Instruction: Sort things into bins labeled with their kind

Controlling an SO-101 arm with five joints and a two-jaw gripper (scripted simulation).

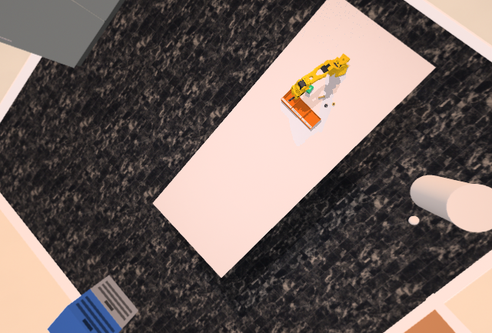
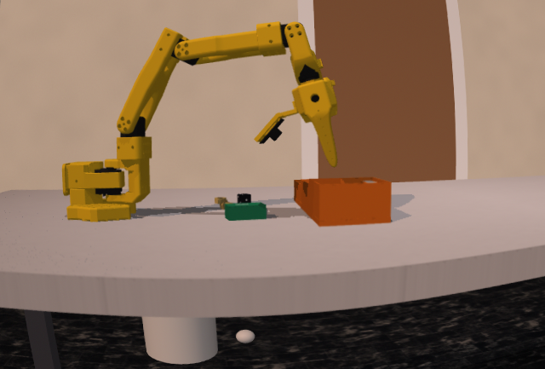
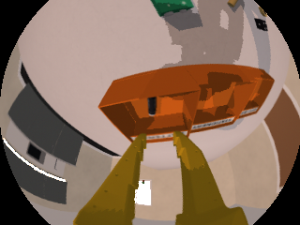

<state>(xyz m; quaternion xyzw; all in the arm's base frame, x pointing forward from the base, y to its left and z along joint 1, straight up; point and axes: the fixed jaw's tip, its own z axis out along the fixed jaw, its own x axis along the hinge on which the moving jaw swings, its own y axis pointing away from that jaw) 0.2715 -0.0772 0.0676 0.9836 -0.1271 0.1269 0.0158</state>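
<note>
1. Orange bins (image 2: 352, 204): three joined compartments standing on the table (image 2: 264, 259), labels on their outer face too small for me to read. A small dark item (image 3: 152, 105) shows inside the left compartment in the wrist view; I cannot tell its kind.

2. Claw (image 3: 163, 141): mine, yellow, hanging above the bins' near end, tips pointing down and well apart from the rim. Jaws stand open with a clear gap; nothing shows between them, so I judge that I carry nothing.

3. Green block (image 2: 245, 210): flat on the table between my base (image 2: 99, 211) and the bins, not in any bin.

4. Black cube (image 2: 243, 198): just behind the green block, on the table.

5. Tan piece (image 2: 220, 200): small, beside the cube, on the table. A second small tan speck (image 1: 333, 103) shows in the top view; kind unclear.

6. Standing: by my reckoning one drop is done and three or four things remain to sort or leave.

7. Risks:
   - Unread labels: a thing could go into the wrong compartment, or one that no label names could be binned.
   - Swinging low toward the green block could clip the bin wall and shove the bins.
   - The cube and the tan piece lie close to the block; a wide reach could knock them.
   - A flat block may slip from a shallow pinch.
</note>
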